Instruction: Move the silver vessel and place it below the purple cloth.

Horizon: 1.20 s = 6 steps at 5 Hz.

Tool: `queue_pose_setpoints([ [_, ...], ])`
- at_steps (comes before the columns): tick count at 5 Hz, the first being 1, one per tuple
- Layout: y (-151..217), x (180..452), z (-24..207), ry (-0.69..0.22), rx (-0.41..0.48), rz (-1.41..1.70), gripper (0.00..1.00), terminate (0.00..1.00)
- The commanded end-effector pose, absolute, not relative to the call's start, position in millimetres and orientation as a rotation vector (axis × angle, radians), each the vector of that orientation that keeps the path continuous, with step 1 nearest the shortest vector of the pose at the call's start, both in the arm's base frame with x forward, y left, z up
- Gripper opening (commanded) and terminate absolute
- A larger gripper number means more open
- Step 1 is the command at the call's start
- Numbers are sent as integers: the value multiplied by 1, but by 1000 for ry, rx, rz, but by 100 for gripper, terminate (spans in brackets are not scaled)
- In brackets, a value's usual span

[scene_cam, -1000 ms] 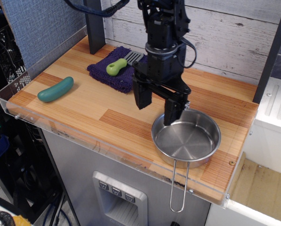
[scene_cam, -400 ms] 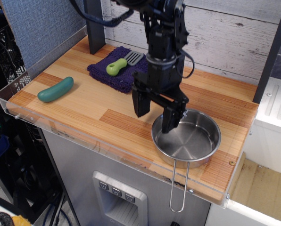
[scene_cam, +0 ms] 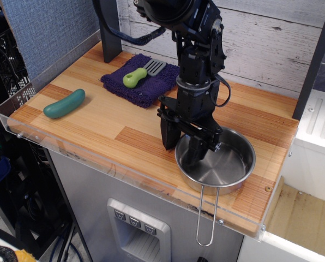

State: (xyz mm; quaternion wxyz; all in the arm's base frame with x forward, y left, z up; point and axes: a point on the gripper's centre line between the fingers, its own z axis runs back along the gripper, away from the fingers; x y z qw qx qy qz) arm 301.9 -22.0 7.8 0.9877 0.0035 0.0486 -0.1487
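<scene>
A green cucumber point(scene_cam: 64, 103) lay at the bench's point(scene_cam: 113, 123) 9 o'clock end, well apart from everything else. Toward 11 o'clock sat the purple cloth point(scene_cam: 143, 86), flat against the back of the bench, and on it rested a small spatula point(scene_cam: 142, 73) with a green handle, its grey blade pointing toward 1 o'clock. At the middle the arm reached down from 12 o'clock, and the gripper point(scene_cam: 183, 146) stood with its jaws apart, straddling the pan's 9 o'clock rim: one finger came down outside the wall, just above the bench, the other inside the bowl. Whether the fingers touched the rim could not be told. The pan point(scene_cam: 220, 161) itself sat at the bench's 4 o'clock corner, upright on the wood, well apart from the cloth, its thin wire loop handle point(scene_cam: 206, 218) running toward 6 o'clock out past the clear front lip of the bench and hanging over the edge.
</scene>
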Motion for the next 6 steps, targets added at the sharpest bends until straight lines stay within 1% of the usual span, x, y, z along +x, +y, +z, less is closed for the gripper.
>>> queue_pose_setpoints([
  [1,-24,303,20,52,6,-311,0,0],
  [2,-31,301,24,30,-20,-313,0,0],
  [3,-41,302,33,-9,-64,-317,0,0],
  [4,-46,300,54,-65,-101,-327,0,0],
  [5,-30,293,73,-116,-116,-287,0,0],
  [6,-1,287,75,-107,-125,-199,0,0],
])
